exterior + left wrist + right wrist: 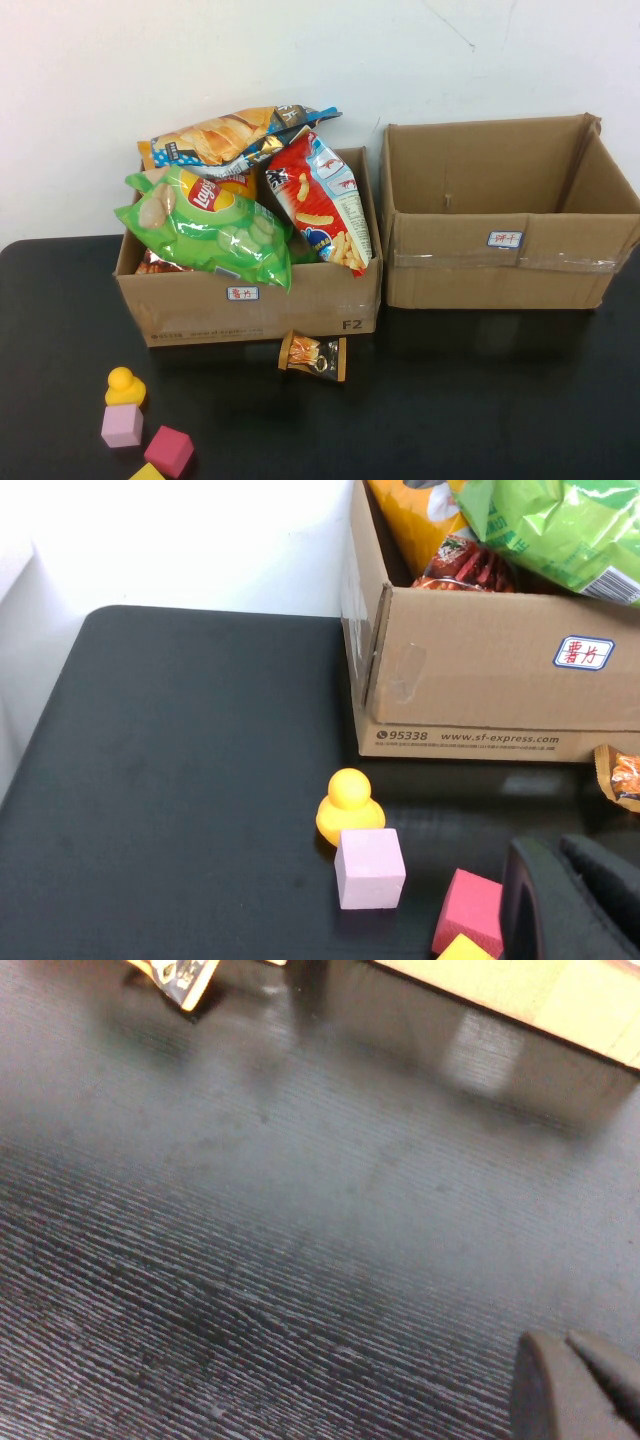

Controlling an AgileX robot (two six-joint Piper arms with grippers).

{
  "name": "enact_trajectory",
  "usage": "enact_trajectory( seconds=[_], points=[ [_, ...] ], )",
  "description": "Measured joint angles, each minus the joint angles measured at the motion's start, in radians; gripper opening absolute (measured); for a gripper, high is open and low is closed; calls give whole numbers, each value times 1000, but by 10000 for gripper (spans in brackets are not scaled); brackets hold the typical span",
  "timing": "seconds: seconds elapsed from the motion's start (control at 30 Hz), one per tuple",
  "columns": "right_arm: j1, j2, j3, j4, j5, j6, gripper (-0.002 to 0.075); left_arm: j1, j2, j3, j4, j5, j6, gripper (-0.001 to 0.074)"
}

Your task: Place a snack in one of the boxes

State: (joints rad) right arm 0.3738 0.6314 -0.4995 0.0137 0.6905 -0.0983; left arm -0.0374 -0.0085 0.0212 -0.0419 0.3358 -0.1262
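Observation:
A small orange snack packet [313,357] lies on the black table just in front of the left cardboard box [250,305]. That box is piled with a green chips bag [205,225], a red bag [325,200] and an orange-blue bag [235,135]. The right cardboard box [500,265] looks empty. Neither gripper shows in the high view. My left gripper [560,855] is shut and empty, high over the table near the toy blocks, with the packet [622,776] beyond it. My right gripper [565,1345] is shut and empty over bare table, far from the packet [175,975].
A yellow toy duck [124,386], a pink cube [122,426], a red cube [169,451] and a yellow block [147,472] sit at the front left. The boxes stand side by side against the white wall.

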Motion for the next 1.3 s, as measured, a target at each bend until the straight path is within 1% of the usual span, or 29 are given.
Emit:
enact_trajectory(
  seconds=[0.97, 1.17, 1.27, 1.3],
  points=[
    [0, 0, 0, 0, 0, 0, -1, 0, 0, 0, 5, 0, 4, -2],
    [-2, -84, 3, 0, 0, -8, -1, 0, 0, 0, 5, 0, 4, -1],
    [-29, -159, 38, -26, -57, -37, -1, 0, 0, -2, 5, 0, 4, -1],
    [-45, -191, 62, -41, -102, -41, -1, 0, 0, -2, 5, 0, 4, -1]
  ],
)
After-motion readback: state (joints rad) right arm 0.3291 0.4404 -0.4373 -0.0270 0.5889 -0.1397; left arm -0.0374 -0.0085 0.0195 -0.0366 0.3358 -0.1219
